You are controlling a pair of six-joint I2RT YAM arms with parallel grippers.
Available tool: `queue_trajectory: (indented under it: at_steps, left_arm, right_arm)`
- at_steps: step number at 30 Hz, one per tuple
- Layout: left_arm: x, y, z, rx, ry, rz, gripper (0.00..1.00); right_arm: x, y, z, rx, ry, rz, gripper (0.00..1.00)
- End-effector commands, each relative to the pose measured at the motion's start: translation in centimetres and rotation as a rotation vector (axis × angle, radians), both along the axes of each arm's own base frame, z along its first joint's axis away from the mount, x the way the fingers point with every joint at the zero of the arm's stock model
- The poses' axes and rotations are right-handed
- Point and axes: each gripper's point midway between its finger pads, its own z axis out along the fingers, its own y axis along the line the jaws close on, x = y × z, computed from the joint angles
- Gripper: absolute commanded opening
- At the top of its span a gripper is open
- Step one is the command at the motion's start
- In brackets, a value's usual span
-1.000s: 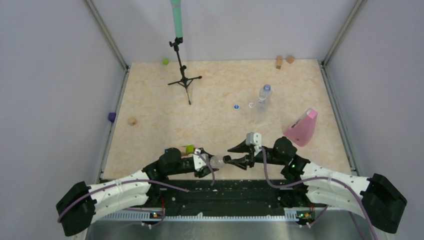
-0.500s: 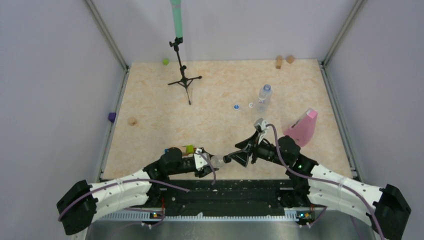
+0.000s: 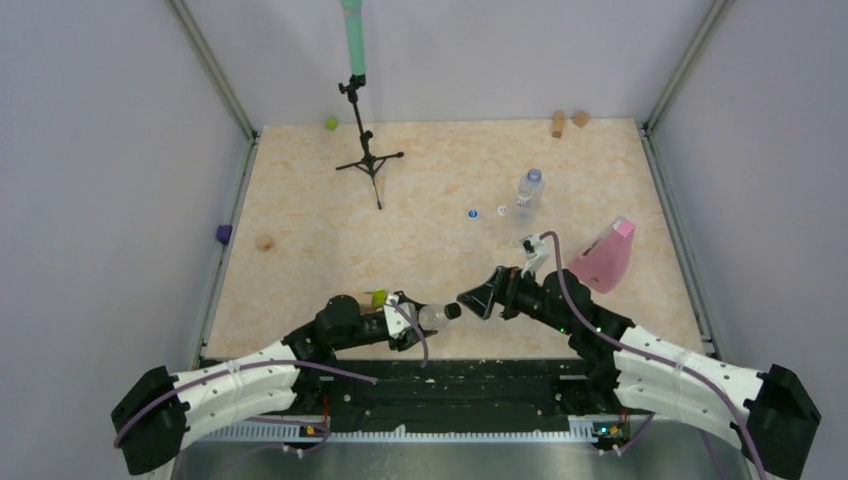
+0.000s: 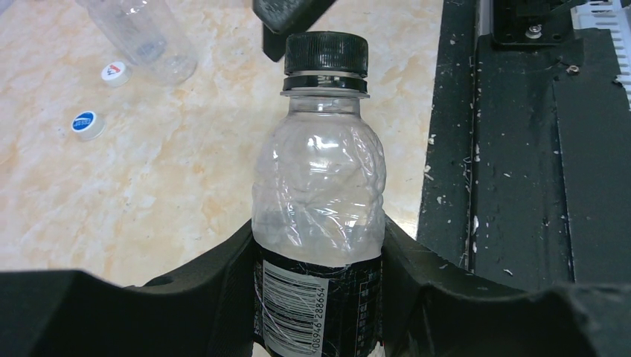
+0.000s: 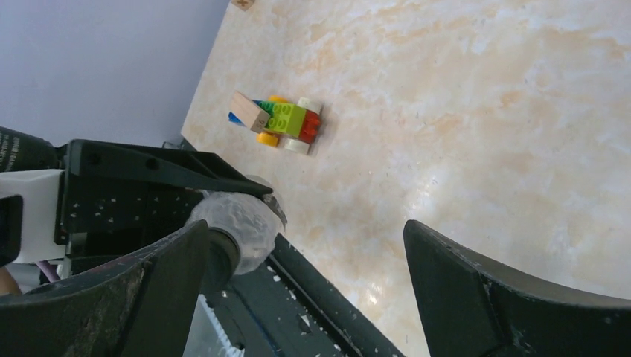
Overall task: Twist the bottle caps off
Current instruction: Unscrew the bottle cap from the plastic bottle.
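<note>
Two robot arms meet at the near edge of the table (image 3: 300, 220) — the left pincer (image 3: 410, 322) is clenched around the body of a small clear bottle (image 4: 320, 186), its fingers (image 4: 223, 282) pressing the black barcode label from both sides. Seen from overhead, the bottle is held lying sideways over the table's near edge, neck pointing toward the right arm, with its ribbed black cap (image 4: 326, 53) screwed on. The right pincer (image 3: 472, 302) stands released, jaws spread wide and grasping nothing. It faces the cap at close range, and one dark finger (image 4: 286, 15) shows just behind the cap in the left wrist view. Whether that finger touches the cap cannot be told.

Farther out on the table a second bottle (image 3: 526, 196) stands upright, bluish at its top, with two loose caps lying just beside it — a blue cap (image 3: 472, 213) and a white cap (image 3: 501, 211), apart from each other. A pink wedge (image 3: 603, 256) rests beyond the right arm. A cluster of toy bricks (image 5: 281, 119) lies near the left pincer, and a small black tripod stand (image 3: 368, 160) occupies the far left of the table.
</note>
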Motion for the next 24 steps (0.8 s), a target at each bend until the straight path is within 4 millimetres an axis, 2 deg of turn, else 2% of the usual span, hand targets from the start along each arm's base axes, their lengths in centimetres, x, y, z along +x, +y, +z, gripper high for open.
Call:
queue_trajectory:
  at_steps: [1, 3, 6, 8, 12, 16, 21, 23, 24]
  left_arm:
    - [0.9, -0.2, 2.5, -0.076, -0.039, 0.042, 0.00]
    - [1.0, -0.2, 2.6, -0.080, -0.041, 0.050, 0.00]
    - [1.2, 0.0, 2.8, -0.085, -0.045, 0.066, 0.00]
    - [1.2, 0.0, 2.7, -0.086, -0.042, 0.070, 0.00]
    - [1.3, 0.1, 2.4, -0.083, -0.046, 0.074, 0.00]
    - [1.4, 0.0, 2.4, -0.082, -0.048, 0.077, 0.00]
    - [1.2, -0.2, 2.1, -0.073, -0.037, 0.061, 0.00]
    - [1.4, -0.1, 1.9, -0.063, -0.035, 0.068, 0.00]
    - [1.4, -0.1, 1.8, -0.060, -0.033, 0.070, 0.00]
  right_arm:
    - [0.3, 0.3, 1.9, 0.099, 0.029, -0.043, 0.99]
    - [0.2, 0.2, 2.4, 0.137, 0.030, -0.048, 0.99]
    - [-0.6, 0.7, 4.0, 0.270, 0.034, -0.013, 0.90]
    - [-0.8, 1.0, 4.2, 0.298, 0.066, -0.006, 0.87]
    - [-1.2, 2.1, 3.3, 0.242, 0.107, 0.026, 0.83]
    - [-2.2, 3.6, 3.3, 0.215, 0.104, 0.092, 0.81]
    - [-2.6, 4.7, 3.9, 0.204, 0.074, 0.127, 0.72]
    - [-2.6, 4.9, 4.2, 0.214, 0.064, 0.136, 0.67]
    - [-2.6, 4.9, 4.2, 0.210, 0.060, 0.136, 0.62]
